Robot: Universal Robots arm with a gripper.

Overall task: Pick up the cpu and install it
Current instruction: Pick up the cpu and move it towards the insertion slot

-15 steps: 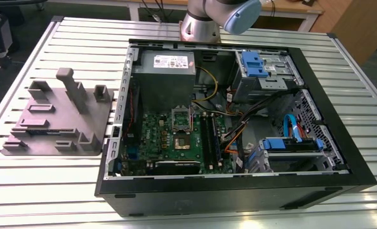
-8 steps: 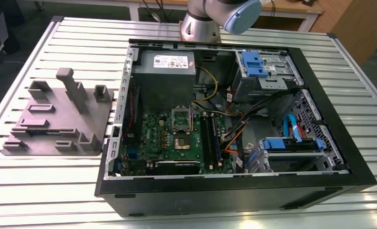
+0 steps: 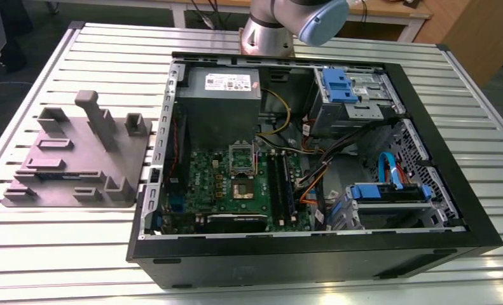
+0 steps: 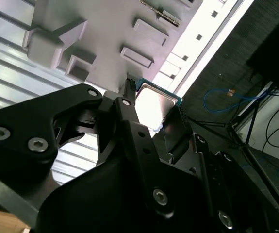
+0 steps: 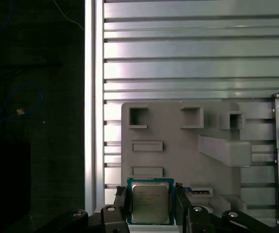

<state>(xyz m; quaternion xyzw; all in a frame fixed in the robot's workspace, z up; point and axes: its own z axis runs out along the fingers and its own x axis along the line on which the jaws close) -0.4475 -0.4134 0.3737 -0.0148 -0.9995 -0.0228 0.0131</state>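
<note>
CPU [image 5: 150,203] is pinched by two opposite sides between the fingers [image 5: 182,204], at one edge of the grey fixture tray [image 5: 178,131]. It is lifted clear of the tray. Judgement: hold chip level and square, no tilt, so it seats in the motherboard socket [image 3: 243,186] beside the tray.

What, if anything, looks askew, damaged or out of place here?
Nothing stands out. The chip sits square in the claw, its edges parallel to the fingers. Beneath it, the grey tray lies flat on the slatted table.
</note>
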